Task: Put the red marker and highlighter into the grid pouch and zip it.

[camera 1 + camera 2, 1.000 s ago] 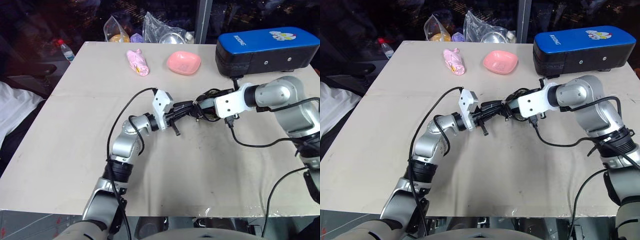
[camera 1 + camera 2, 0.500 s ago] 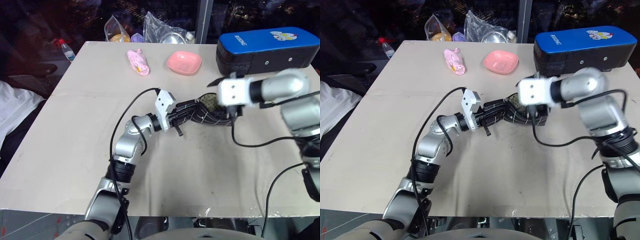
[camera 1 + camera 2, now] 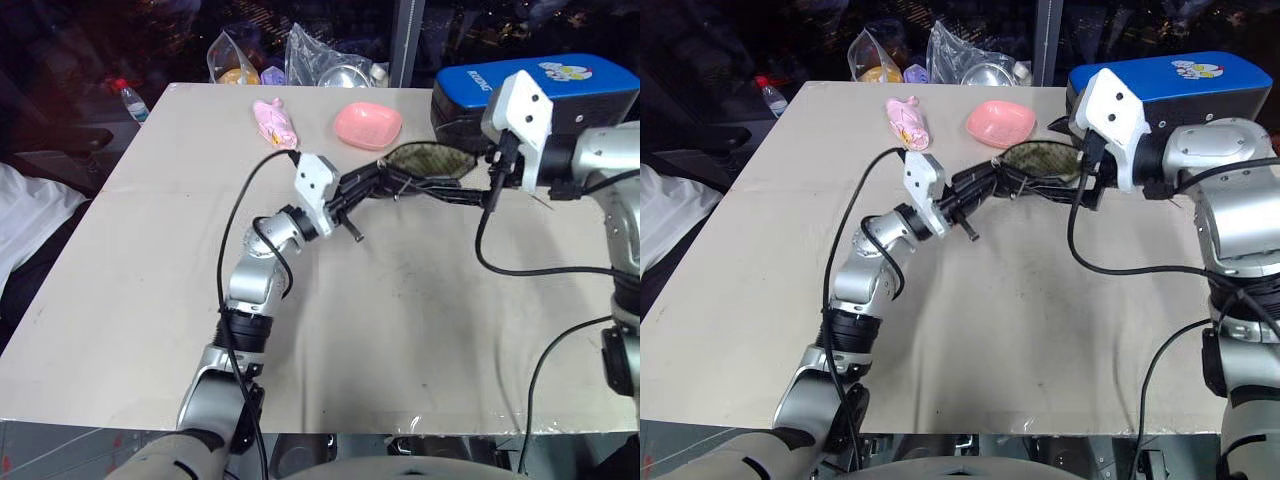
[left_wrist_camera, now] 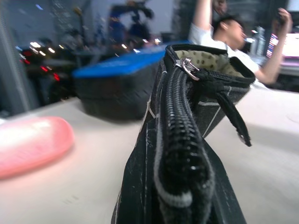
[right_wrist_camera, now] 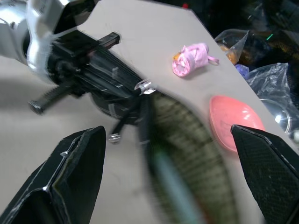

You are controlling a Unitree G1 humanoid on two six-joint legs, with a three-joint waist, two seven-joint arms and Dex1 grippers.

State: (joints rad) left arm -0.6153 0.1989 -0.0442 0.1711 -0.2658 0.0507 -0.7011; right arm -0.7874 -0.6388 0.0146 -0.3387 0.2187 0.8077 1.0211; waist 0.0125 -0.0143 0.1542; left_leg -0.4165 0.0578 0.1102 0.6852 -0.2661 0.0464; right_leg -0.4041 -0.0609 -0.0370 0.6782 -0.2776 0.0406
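Table (image 3: pixel 150 300) | grid pouch (image 3: pixel 425 160) clamped in left claw (image 3: pixel 372 182) | right claw (image 5: pixel 166 182) spread above

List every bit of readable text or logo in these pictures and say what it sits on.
"KIDONG", as best it reads, in white letters on the lid of the blue case.
A cartoon picture, no readable words, on the same lid.
Nothing legible on the grid pouch or the plastic bags.

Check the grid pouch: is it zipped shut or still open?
Open. The grid pouch gapes at its mouth, its dotted lining showing, and the zipper pull sits partway along, with the teeth closed only at the end nearest the left claw.
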